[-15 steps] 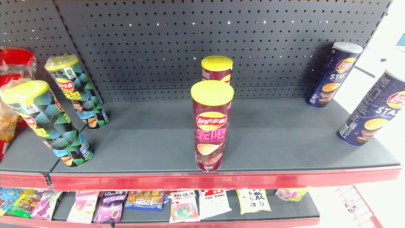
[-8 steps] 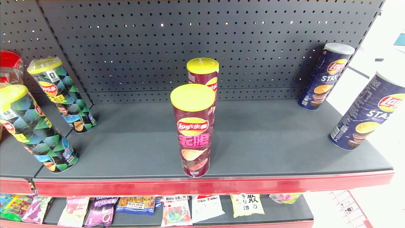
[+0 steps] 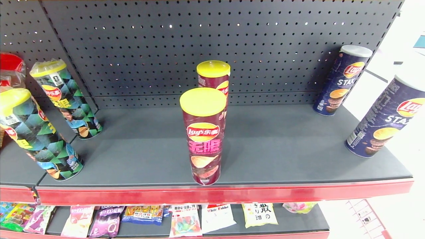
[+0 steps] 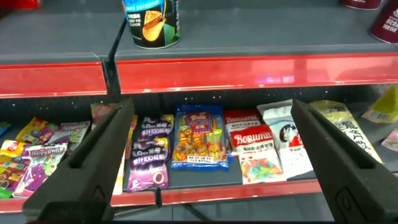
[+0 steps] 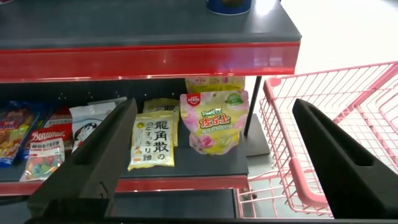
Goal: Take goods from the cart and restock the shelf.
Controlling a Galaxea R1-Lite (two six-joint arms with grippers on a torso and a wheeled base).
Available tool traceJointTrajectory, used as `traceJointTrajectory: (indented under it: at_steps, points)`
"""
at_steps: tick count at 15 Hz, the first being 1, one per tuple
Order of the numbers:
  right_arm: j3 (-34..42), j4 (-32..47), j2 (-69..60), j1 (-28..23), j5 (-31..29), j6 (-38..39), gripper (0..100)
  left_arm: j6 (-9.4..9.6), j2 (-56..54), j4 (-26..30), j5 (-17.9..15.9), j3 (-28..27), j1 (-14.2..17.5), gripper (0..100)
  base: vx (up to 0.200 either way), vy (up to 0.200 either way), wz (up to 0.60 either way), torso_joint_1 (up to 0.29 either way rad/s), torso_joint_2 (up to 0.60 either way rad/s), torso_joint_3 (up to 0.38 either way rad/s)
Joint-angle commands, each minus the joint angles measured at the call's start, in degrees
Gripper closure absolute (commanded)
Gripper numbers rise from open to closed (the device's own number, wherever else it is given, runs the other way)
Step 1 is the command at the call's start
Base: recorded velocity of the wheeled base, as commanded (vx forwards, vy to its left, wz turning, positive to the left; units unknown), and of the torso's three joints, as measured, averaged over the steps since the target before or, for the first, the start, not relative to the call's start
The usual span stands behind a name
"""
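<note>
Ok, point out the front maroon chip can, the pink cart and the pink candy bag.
front maroon chip can [image 3: 204, 146]: head view, label at mid-body.
pink cart [image 5: 348, 93]: right wrist view, wire side wall.
pink candy bag [image 5: 214, 121]: right wrist view, centre of front face.

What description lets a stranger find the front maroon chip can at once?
On the grey upper shelf, two yellow-lidded maroon cans stand mid-shelf. The front maroon chip can is at the red edge; the rear maroon chip can is by the pegboard.
</note>
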Motion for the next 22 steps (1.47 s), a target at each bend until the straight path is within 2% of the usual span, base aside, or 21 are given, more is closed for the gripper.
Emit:
traceJointTrajectory:
  at_steps: [1, 2, 3, 4, 5, 6, 7, 8, 9, 10, 11, 12, 14, 15, 16, 18, 19, 22]
  points:
    - [0.0, 0.0, 0.09, 0.01, -0.01, -0.04, 0, -4.59, 13.79, -5.16, -0.7, -13.27, -3.43, 0, 0.0, 0.0, 0.0, 0.0, 0.0, 0.0]
    - [0.0, 0.0, 0.09, 0.01, 0.08, -0.04, 0, -9.33, 21.79, -6.04, -0.87, -21.97, -4.13, 0, 0.0, 0.0, 0.0, 0.0, 0.0, 0.0]
    - [0.0, 0.0, 0.09, 0.01, -0.01, -0.04, 0, -11.44, 27.15, -5.69, -1.4, -26.1, -4.22, 0, 0.0, 0.0, 0.0, 0.0, 0.0, 0.0]
    - [-0.09, 0.0, 0.09, 0.01, -0.01, -0.04, 0, -10.48, 30.49, -5.6, -2.98, -26.1, -4.57, 0, 0.0, 0.0, 0.0, 0.0, 0.0, 0.0]
    - [0.0, 0.0, 0.09, 0.01, -0.01, -0.04, 0, -8.81, 32.6, -5.34, -5.88, -25.66, -5.45, 0, 0.0, 0.0, 0.0, 0.0, 0.0, 0.0]
    - [0.0, 0.0, 0.09, 0.01, 0.08, -0.04, 0, -6.08, 36.29, -5.07, -9.22, -24.43, -6.06, 0, 0.0, 0.0, 0.0, 0.0, 0.0, 0.0]
    - [0.0, 0.0, 0.09, 0.01, 0.08, -0.04, 0, -4.06, 38.05, -4.9, -10.54, -23.82, -6.24, 0, 0.0, 0.0, 0.0, 0.0, 0.0, 0.0]
    - [0.0, 0.0, 0.09, 0.01, -0.01, -0.04, 0, 0.95, 41.47, -4.46, -13.71, -22.32, -7.73, 0, 0.0, 0.0, 0.0, 0.0, 0.0, 0.0]
    - [0.0, 0.0, 0.09, 0.01, -0.01, -0.04, 0, 3.67, 43.58, -3.76, -15.2, -21.62, -8.96, 0, 0.0, 0.0, 0.0, 0.0, 0.0, 0.0]
    - [0.0, 0.0, 0.09, 0.01, -0.01, -0.04, 0, 4.82, 44.64, -3.49, -15.73, -21.53, -9.84, 0, 0.0, 0.0, 0.0, 0.0, 0.0, 0.0]
    - [0.0, 0.0, 0.09, 0.01, 0.08, -0.04, 0, 7.19, 48.86, -3.32, -16.34, -21.62, -12.3, 0, 0.0, 0.0, 0.0, 0.0, 0.0, 0.0]
    - [0.0, 0.0, 0.09, 0.01, 0.08, -0.04, 0, 9.12, 51.49, -3.4, -16.34, -21.71, -13.18, 0, 0.0, 0.0, 0.0, 0.0, 0.0, 0.0]
    - [0.0, 0.0, 0.09, 0.01, 0.08, -0.04, 0, 12.99, 57.82, -4.55, -16.34, -23.29, -13.36, 0, 0.0, 0.0, 0.0, 0.0, 0.0, 0.0]
    - [-0.09, 0.0, 0.09, 0.01, 0.08, -0.04, 0, 15.63, 62.13, -5.34, -16.34, -25.93, -13.45, 0, 0.0, 0.0, 0.0, 0.0, 0.0, 0.0]
    - [0.0, 0.0, 0.09, 0.01, -0.01, -0.04, 0, 16.42, 65.03, -5.43, -16.43, -28.83, -13.71, 0, 0.0, 0.0, 0.0, 0.0, 0.0, 0.0]
    - [0.0, 0.0, 0.09, 0.01, -0.01, -0.04, 0, 16.5, 70.3, -5.43, -16.96, -33.84, -16.35, 0, 0.0, 0.0, 0.0, 0.0, 0.0, 0.0]
    - [0.0, 0.0, 0.09, 0.01, -0.01, -0.04, 0, 16.5, 72.15, -5.51, -17.84, -35.86, -16.7, 0, 0.0, 0.0, 0.0, 0.0, 0.0, 0.0]
    - [0.0, 0.0, 0.09, 0.01, -0.01, 0.05, 0, 17.38, 77.95, -9.21, -17.92, -37.18, -19.6, 0, 0.0, 0.0, 0.0, 0.0, 0.0, 0.0]
